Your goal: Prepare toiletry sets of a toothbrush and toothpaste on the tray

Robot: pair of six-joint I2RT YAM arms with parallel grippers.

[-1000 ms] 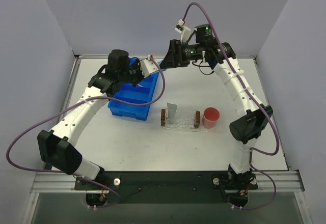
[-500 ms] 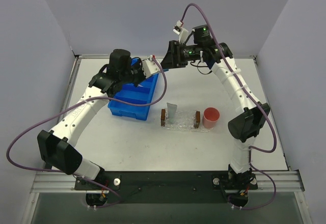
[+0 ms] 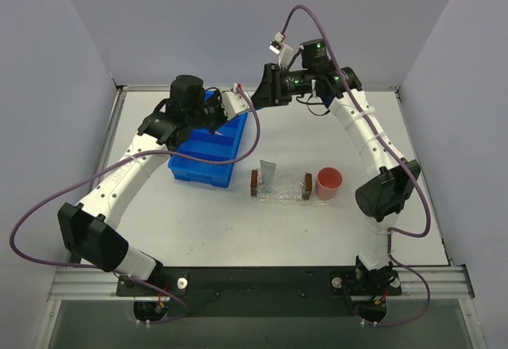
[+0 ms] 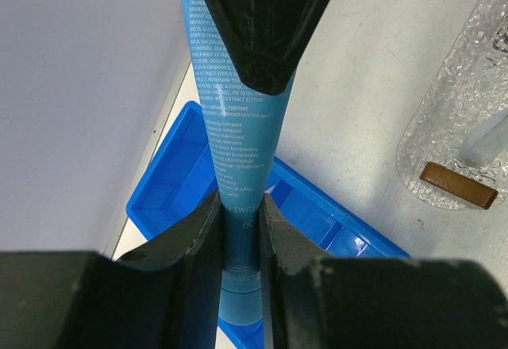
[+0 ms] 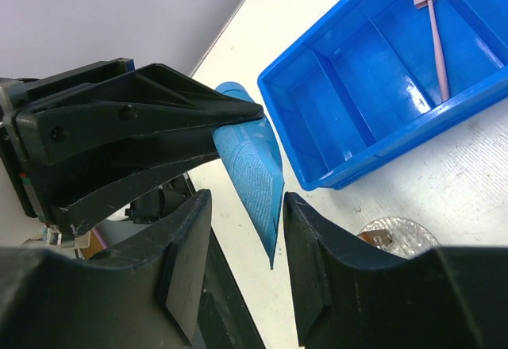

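Left gripper (image 4: 238, 202) clamped on the brighter blue tube (image 4: 238, 135) of toothpaste, held above the blue bin (image 4: 171, 186); my right gripper (image 5: 246, 198) meets it with fingers spread.

My left fingers (image 4: 194, 234) pinch the tube near one end; past them its printed face runs away from my hand, and the right gripper's black wedge covers the far end; seen from my right wrist, that end lies between my parted right fingers (image 5: 186, 266), with the left gripper's dark body blocking what lies beyond; below both hands the toothbrush (image 5: 435, 44) rests in an end compartment of the bin; further from my hands, on the table, the tray (image 3: 286, 197) carries the pale grey-blue tube (image 3: 268, 173) beside one brown block (image 3: 255, 182); a red cup (image 3: 329, 182) stands just beside the other block.
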